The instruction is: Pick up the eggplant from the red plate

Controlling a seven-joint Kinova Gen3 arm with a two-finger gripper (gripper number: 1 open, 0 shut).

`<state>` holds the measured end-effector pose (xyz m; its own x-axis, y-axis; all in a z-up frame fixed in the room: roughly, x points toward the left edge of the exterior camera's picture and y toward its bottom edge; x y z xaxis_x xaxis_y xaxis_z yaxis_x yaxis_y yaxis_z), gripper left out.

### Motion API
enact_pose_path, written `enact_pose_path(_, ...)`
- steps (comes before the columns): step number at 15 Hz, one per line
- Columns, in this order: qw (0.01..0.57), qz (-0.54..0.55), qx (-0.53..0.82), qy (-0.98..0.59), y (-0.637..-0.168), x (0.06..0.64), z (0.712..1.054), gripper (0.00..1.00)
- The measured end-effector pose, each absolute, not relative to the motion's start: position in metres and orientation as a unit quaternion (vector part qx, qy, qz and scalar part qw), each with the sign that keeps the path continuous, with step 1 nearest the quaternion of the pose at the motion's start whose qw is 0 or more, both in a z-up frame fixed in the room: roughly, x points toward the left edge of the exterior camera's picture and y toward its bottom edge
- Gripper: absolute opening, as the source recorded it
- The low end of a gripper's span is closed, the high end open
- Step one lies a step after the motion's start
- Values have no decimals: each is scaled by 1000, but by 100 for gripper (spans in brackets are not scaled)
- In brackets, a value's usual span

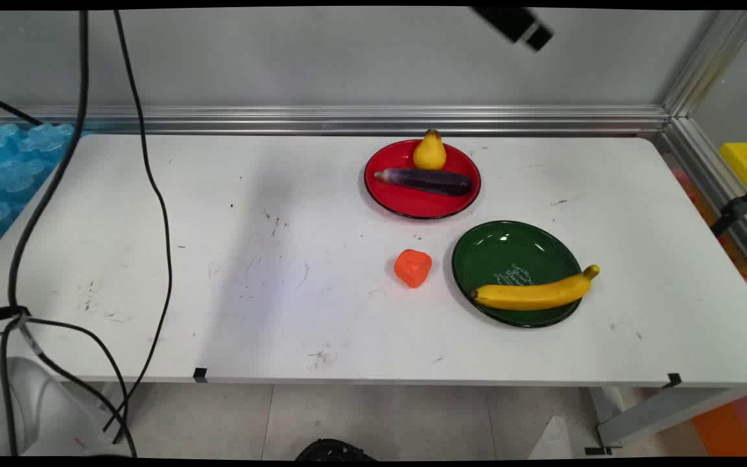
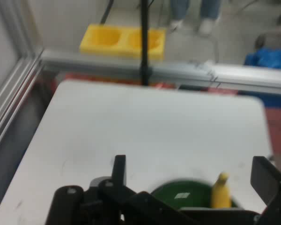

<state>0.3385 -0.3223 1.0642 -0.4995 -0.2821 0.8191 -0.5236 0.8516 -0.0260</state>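
A black gripper (image 2: 192, 180) with two flat, squared-off fingers (image 2: 119, 169) rises from the bottom edge of the hand view, above dark rounded linkage bars joined by a round pivot pin. In the main view, only a black angular piece shows at the top edge. Thin black cables (image 1: 153, 194) hang in long loops down the left side.

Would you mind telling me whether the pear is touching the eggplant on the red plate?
Cannot tell. In the main view the pear stands right behind the eggplant on the red plate, with their outlines meeting, so no gap or contact shows plainly.
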Motion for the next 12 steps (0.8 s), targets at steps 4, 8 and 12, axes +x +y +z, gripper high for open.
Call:
enact_pose_path(4, 394, 154, 259, -868, -337, 348, 1038, 100)
enact_pose_path(8, 352, 167, 277, -878, -355, 355, 1008, 100)
enact_pose_path(12, 311, 175, 281, -891, -372, 361, 976, 100)
